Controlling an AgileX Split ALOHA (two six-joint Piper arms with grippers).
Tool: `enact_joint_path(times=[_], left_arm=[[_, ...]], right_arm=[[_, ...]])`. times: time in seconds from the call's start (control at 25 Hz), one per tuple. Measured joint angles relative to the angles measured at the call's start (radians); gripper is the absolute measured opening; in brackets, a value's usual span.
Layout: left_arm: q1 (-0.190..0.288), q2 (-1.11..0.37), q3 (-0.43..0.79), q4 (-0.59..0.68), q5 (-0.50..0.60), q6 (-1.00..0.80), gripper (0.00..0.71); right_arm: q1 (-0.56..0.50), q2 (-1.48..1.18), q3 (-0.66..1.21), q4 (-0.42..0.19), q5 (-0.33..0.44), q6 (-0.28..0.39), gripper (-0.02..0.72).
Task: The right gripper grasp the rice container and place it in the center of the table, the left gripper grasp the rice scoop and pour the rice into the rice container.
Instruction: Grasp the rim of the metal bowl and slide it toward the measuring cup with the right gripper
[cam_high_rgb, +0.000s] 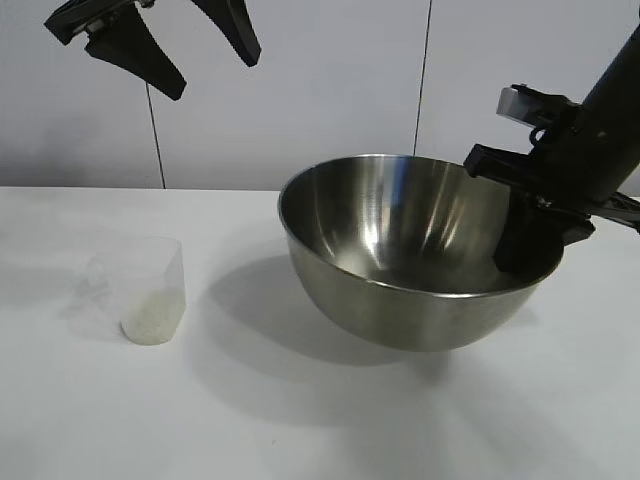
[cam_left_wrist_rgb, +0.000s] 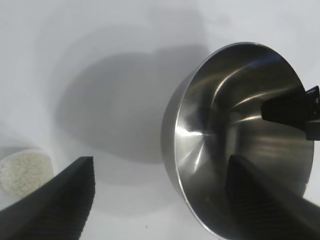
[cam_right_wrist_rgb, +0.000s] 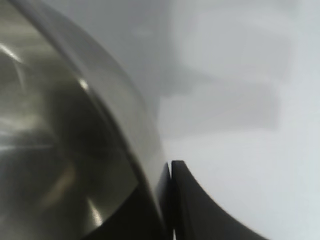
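Observation:
The rice container (cam_high_rgb: 400, 250), a large steel bowl, is tilted and seems held just off the table (cam_high_rgb: 300, 430), right of centre. My right gripper (cam_high_rgb: 525, 245) is shut on its right rim, one finger inside and one outside, as the right wrist view (cam_right_wrist_rgb: 162, 185) shows against the bowl wall (cam_right_wrist_rgb: 60, 150). The rice scoop (cam_high_rgb: 150, 290), a clear cup, stands at the left with rice (cam_high_rgb: 152, 325) in its bottom. My left gripper (cam_high_rgb: 212, 75) hangs open and empty high above the scoop. Its wrist view (cam_left_wrist_rgb: 161, 165) shows the bowl (cam_left_wrist_rgb: 225, 130), the rice (cam_left_wrist_rgb: 22, 170) and the right gripper (cam_left_wrist_rgb: 295, 110).
A pale panelled wall (cam_high_rgb: 330, 90) stands behind the table. The bowl casts a broad shadow (cam_high_rgb: 260, 310) on the white tabletop between it and the scoop.

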Motion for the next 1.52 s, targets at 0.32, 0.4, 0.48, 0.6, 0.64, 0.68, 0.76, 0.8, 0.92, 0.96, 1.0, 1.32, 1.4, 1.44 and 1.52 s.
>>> enact_joint_path(times=[0.32, 0.4, 0.48, 0.6, 0.64, 0.68, 0.76, 0.8, 0.92, 0.96, 1.0, 1.32, 1.4, 1.44, 1.52], left_arm=[[0.000, 0.000, 0.000, 0.000, 0.000, 0.000, 0.531], [0.000, 0.000, 0.000, 0.000, 0.000, 0.000, 0.531], [0.000, 0.000, 0.000, 0.000, 0.000, 0.006, 0.531], [0.000, 0.000, 0.000, 0.000, -0.001, 0.000, 0.531], [0.000, 0.000, 0.000, 0.000, -0.001, 0.000, 0.531], [0.000, 0.000, 0.000, 0.000, -0.001, 0.000, 0.531], [0.000, 0.000, 0.000, 0.000, -0.001, 0.000, 0.531], [0.000, 0.000, 0.000, 0.000, -0.001, 0.000, 0.531], [0.000, 0.000, 0.000, 0.000, -0.001, 0.000, 0.531], [0.000, 0.000, 0.000, 0.000, -0.001, 0.000, 0.531], [0.000, 0.000, 0.000, 0.000, -0.001, 0.000, 0.531], [0.000, 0.000, 0.000, 0.000, -0.001, 0.000, 0.531], [0.000, 0.000, 0.000, 0.000, -0.001, 0.000, 0.531], [0.000, 0.000, 0.000, 0.000, -0.001, 0.000, 0.531], [0.000, 0.000, 0.000, 0.000, -0.001, 0.000, 0.531]], right_arm=[[0.118, 0.019, -0.001, 0.009, -0.109, 0.077, 0.011], [0.129, 0.051, -0.002, 0.013, -0.138, 0.088, 0.011], [0.131, 0.085, -0.002, 0.020, -0.153, 0.096, 0.011], [0.132, 0.129, -0.002, 0.036, -0.165, 0.109, 0.011], [0.132, 0.135, -0.002, 0.042, -0.165, 0.109, 0.011], [0.132, 0.137, -0.002, 0.051, -0.166, 0.109, 0.011], [0.132, 0.137, -0.002, 0.055, -0.171, 0.110, 0.011], [0.132, 0.137, -0.003, 0.056, -0.172, 0.110, 0.018], [0.132, 0.137, -0.021, 0.071, -0.158, 0.110, 0.131], [0.132, 0.137, -0.032, 0.072, -0.151, 0.110, 0.204], [0.132, 0.137, -0.044, 0.072, -0.142, 0.110, 0.272], [0.121, 0.137, -0.182, -0.042, 0.037, 0.127, 0.462], [0.103, 0.136, -0.227, -0.103, 0.100, 0.149, 0.463], [0.090, 0.132, -0.249, -0.130, 0.130, 0.159, 0.463], [0.064, 0.116, -0.284, -0.162, 0.180, 0.167, 0.463]])
